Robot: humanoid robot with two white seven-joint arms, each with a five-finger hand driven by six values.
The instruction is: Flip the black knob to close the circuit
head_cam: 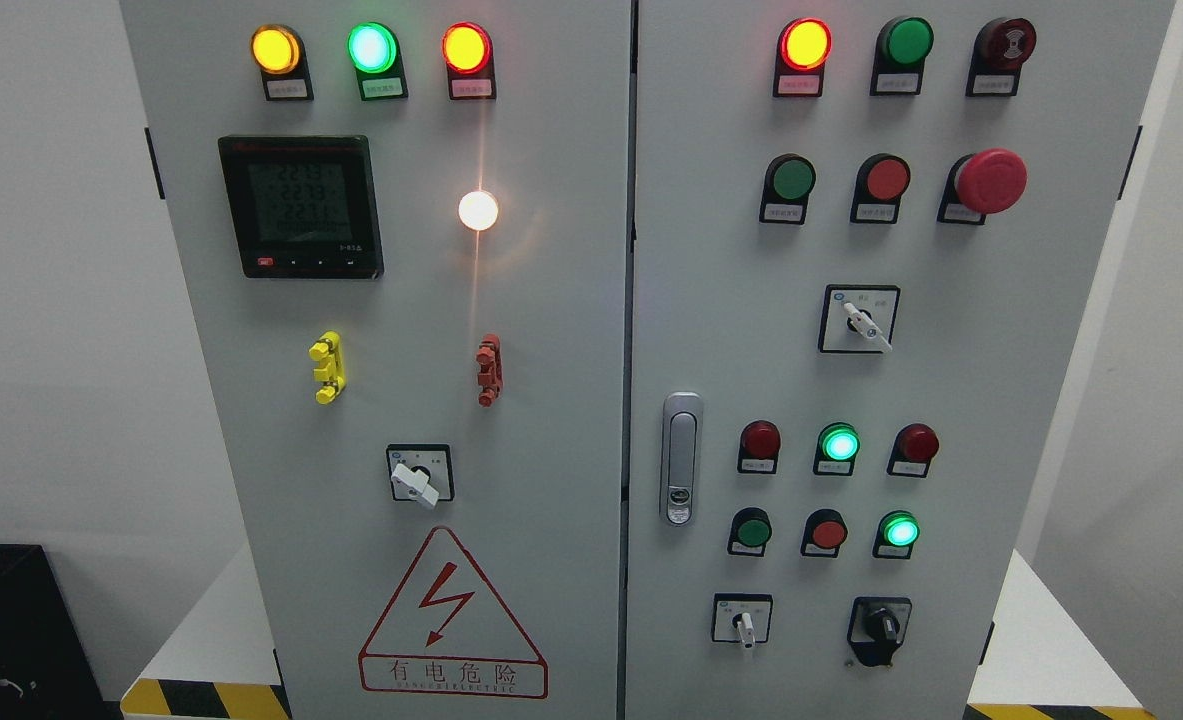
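Grey-white cabinet [551,420] filled the head view and no robot hand showed anywhere: neither L nor R arm had come into frame, so whether fingers were released, clenched or grasping couldn't be told, nor which hand sat nearer. With nothing to start from, the reach had to be judged from the frame's lower edge, where arms would enter. The black knob [880,627] sat near the bottom-right corner of the right door, just right of a white-handled selector switch [743,626] and below a lit green lamp [898,531]. That put it right of centre and low, so prob. the R arm was the shorter reach, going up and fwd from the lower right. The knob's grip bar read as roughly upright, maybe slightly tilted, hard to tell at this size; the turn would be about an axis pointing straight out of the door face. The other selectors w/ white handles [419,482] were not the target.
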